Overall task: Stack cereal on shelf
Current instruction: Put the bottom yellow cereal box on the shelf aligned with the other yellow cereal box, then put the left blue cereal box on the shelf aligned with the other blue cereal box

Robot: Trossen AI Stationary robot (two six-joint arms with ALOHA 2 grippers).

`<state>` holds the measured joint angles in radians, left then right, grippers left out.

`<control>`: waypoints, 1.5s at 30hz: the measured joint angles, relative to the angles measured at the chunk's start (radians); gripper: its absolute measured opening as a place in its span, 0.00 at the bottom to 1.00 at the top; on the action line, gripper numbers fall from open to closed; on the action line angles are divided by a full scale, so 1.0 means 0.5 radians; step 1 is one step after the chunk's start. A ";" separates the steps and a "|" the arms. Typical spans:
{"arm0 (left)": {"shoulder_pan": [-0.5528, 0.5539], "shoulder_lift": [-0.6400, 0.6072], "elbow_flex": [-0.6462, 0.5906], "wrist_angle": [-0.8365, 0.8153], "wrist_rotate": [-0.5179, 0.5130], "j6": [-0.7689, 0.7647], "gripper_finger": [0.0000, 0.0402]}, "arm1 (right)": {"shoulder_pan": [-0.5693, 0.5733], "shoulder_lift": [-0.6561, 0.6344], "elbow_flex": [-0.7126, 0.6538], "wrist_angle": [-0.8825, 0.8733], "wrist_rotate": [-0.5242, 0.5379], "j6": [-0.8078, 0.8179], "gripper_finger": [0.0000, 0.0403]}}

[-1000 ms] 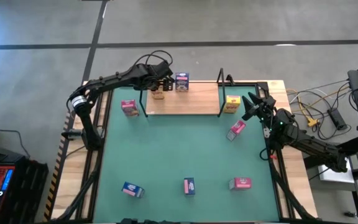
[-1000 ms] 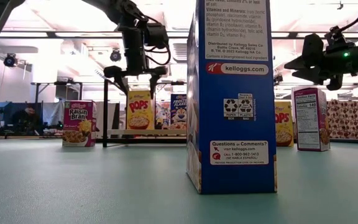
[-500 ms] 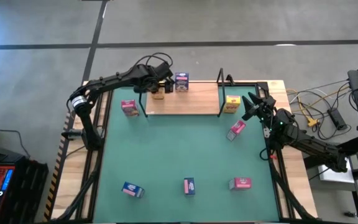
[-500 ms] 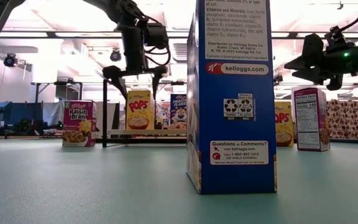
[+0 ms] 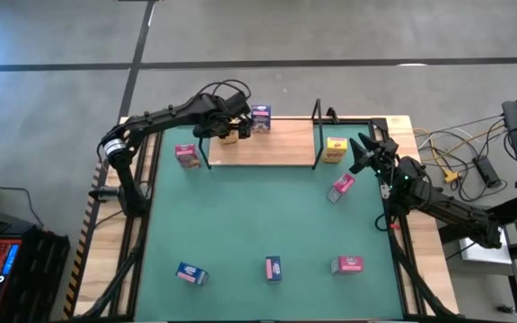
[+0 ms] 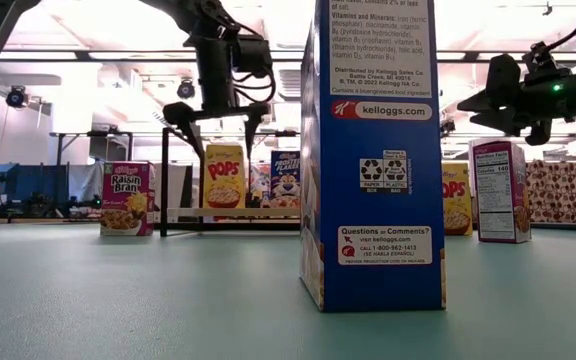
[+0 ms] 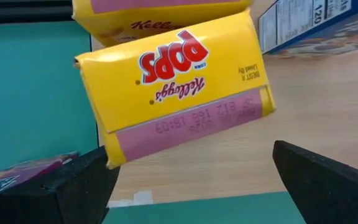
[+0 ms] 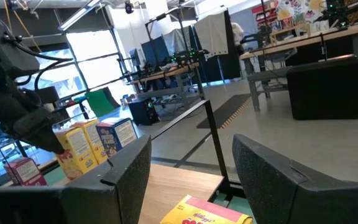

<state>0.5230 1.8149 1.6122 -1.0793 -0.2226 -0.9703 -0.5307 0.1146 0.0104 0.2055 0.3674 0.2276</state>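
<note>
high: straight down | low: table-level, level | both share shelf (image 5: 263, 144)

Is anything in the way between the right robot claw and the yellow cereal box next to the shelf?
Nothing visible. The right gripper hovers just beside the yellow box, which stands on the mat outside the shelf, with only open space between them.

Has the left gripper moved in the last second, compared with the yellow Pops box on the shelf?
Yes. In the low view the left gripper has shifted a little relative to the yellow Pops box, its jaws wider apart.
</note>
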 joint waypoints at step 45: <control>-0.868 0.006 0.047 0.187 0.691 0.982 0.99 | 0.000 0.000 0.000 0.001 0.000 0.000 0.53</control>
<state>0.0891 1.8179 1.6356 -0.9857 0.1227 -0.4795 -0.5308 0.1146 0.0105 0.2058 0.3672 0.2276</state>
